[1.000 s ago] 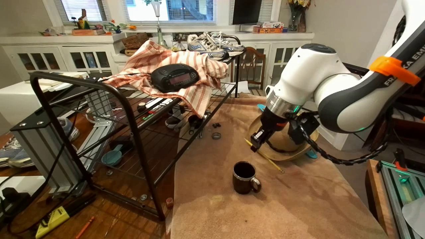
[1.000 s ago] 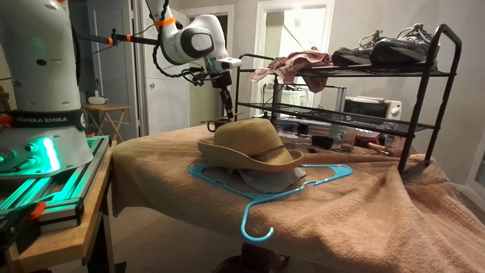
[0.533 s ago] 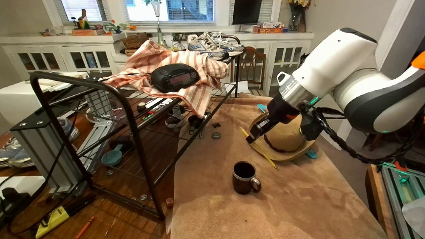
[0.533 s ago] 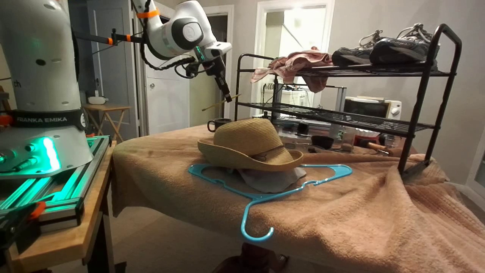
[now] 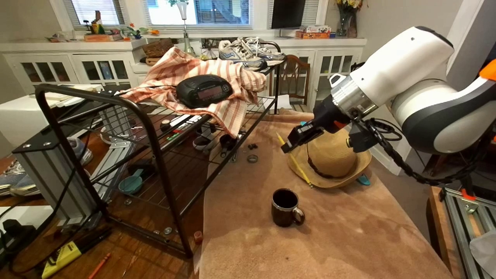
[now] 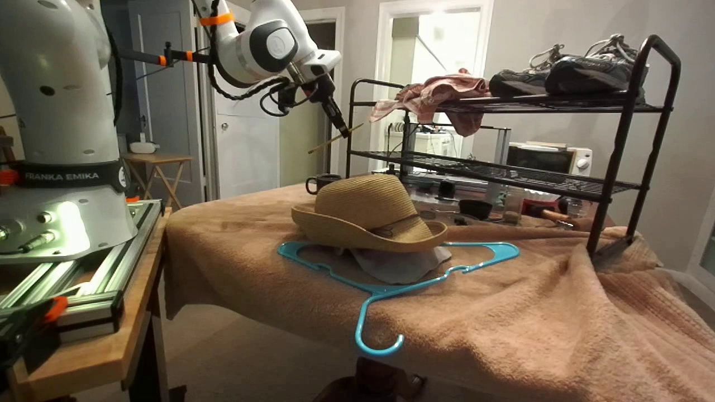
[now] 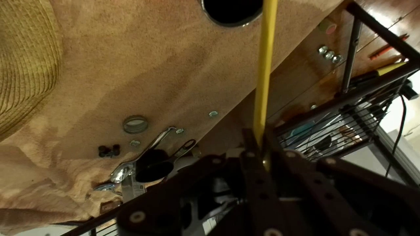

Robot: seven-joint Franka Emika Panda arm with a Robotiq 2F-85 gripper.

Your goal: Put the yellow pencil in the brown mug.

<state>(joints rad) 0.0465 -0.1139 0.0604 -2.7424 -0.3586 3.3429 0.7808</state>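
My gripper point(image 5: 286, 148) is shut on the yellow pencil point(image 5: 300, 169), nearer its pointed end, and holds it in the air. In an exterior view the gripper point(image 6: 344, 134) and pencil point(image 6: 325, 146) are well above the towel, and the pencil slants with its eraser end lower. The brown mug point(image 5: 283, 212) stands upright on the towel with its mouth up. Its side and handle point(image 6: 319, 183) show partly behind the hat. In the wrist view the pencil point(image 7: 264, 65) runs up from the fingertips point(image 7: 259, 139), passing beside the mug's rim point(image 7: 226, 23).
A tan straw hat point(image 5: 334, 155) lies beside the mug, on the towel point(image 5: 248, 232). A blue hanger point(image 6: 385, 290) lies by the hat. A black wire rack point(image 5: 155, 147) holds a cloth, clock and shoes. A metal ring point(image 5: 252, 158) lies near the rack.
My gripper has risen from low over the towel and tilted, carrying the pencil up with it. The pencil has become more slanted. The mug and hat have not moved.
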